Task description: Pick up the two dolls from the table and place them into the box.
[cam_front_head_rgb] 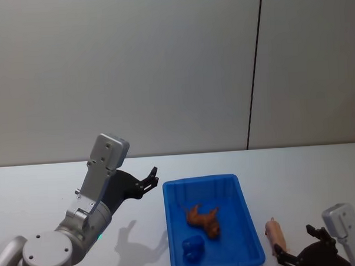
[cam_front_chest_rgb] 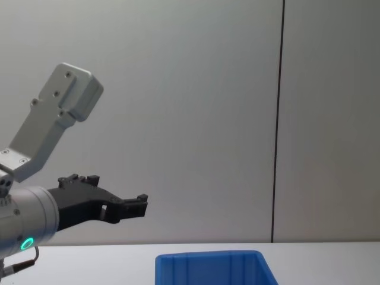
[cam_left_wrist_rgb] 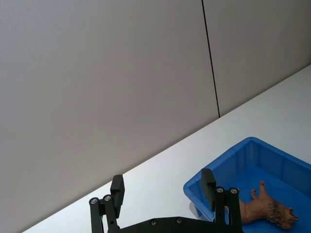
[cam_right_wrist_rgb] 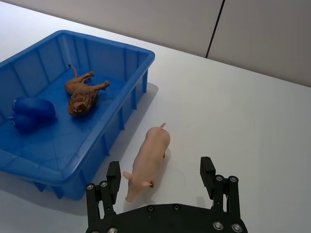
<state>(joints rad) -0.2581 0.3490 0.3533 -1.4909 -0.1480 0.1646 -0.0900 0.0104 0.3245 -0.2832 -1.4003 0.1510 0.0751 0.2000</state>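
The box (cam_right_wrist_rgb: 112, 53) beside the right gripper (cam_right_wrist_rgb: 161, 167) is glossy moulded plastic with ribbed walls. The pink pig doll (cam_right_wrist_rgb: 148, 158) just before its spread fingers (cam_right_wrist_rgb: 207, 170) looks like smooth, matt rubbery plastic. Farther off in the box, the brown lion doll (cam_right_wrist_rgb: 82, 94) has a rougher, textured mane. Under the gripper, the table (cam_right_wrist_rgb: 233, 111) is smooth, matt white. The fingers are matt black plastic with shiny metal screws.
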